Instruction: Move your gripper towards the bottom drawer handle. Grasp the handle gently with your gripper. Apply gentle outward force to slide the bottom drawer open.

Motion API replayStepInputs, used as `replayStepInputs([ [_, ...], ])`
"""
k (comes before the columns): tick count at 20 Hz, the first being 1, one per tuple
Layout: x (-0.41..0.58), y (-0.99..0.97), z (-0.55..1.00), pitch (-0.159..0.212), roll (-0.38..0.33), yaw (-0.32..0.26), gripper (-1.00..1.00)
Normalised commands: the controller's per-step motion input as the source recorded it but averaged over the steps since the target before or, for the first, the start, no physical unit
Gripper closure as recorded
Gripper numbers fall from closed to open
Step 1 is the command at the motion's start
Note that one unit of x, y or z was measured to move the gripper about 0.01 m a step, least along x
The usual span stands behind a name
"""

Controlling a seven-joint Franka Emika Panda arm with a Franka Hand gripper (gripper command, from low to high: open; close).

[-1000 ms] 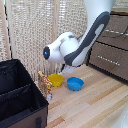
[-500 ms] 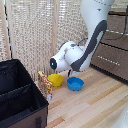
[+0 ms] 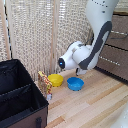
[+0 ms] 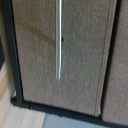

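Woven pale curtain backs the scene in the exterior view; wood floor below, dark brown dresser at that view's right. White arm bends down in front of the dresser, wrist end near floor level and blocking only the left edge of the lower front. Jaws not visible in either view, so cannot tell if wide or narrow; nothing seen held. Wrist view faces a brown textured drawer front, prob. the bottom drawer, w/ the bottom drawer handle as a thin silver bar running down the panel's middle; floor edge shows beside the panel. Handle apart from the camera, no contact seen. Risks, my judgement: bar is thin and close to the panel, so a slight offset could close the jaws on air or scrape the front; pulling off-axis could jam the drawer or slip off the bar; upper drawer has a matching bar, wrong-target possible. Arm's wrist end is near blue bowl and yellow bowl; a swing during the pull could knock them. Black bin is well apart.
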Motion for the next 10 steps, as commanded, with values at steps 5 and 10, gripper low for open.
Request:
replayStepInputs([
  [5,0.0,-0.85,0.0,-0.004,0.0,0.127,-1.0],
  [10,0.0,-0.69,0.0,0.007,-0.018,0.16,-1.0],
])
